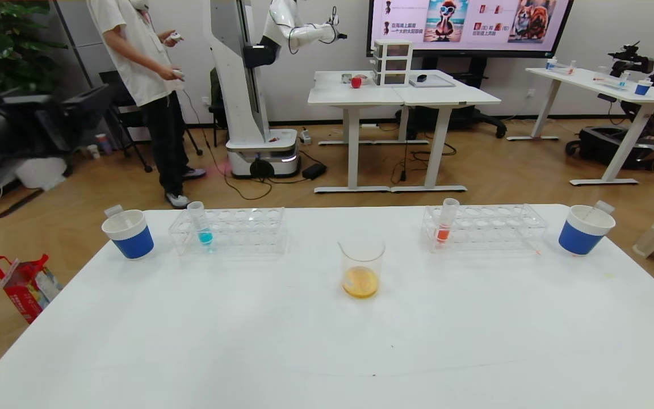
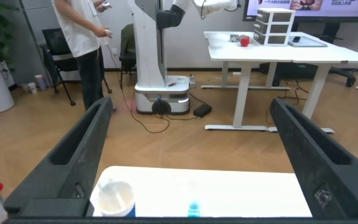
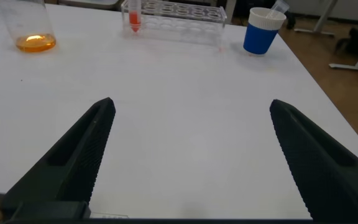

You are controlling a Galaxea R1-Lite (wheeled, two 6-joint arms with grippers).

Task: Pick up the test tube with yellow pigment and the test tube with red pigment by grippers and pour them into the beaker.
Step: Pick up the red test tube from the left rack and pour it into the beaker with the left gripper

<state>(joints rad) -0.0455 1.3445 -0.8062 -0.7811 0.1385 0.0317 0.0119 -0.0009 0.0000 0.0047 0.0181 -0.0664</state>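
The beaker [image 1: 361, 267] stands at the middle of the white table [image 1: 327, 352], holding a shallow pool of orange-yellow liquid. Behind it to the right, a red-pigment tube [image 1: 447, 220] stands upright in a clear rack [image 1: 485, 227]; to the left, a blue-pigment tube [image 1: 199, 223] stands in another rack [image 1: 228, 230]. A blue-and-white cup [image 1: 128, 233] sits at the left end and another cup [image 1: 585, 229] at the right; each holds a tube whose contents are too small to tell.

Only the left arm shows in the head view. The left gripper [image 2: 191, 158] hangs wide open and empty, facing the table's far edge. The right gripper [image 3: 188, 152] hangs wide open and empty over bare tabletop.
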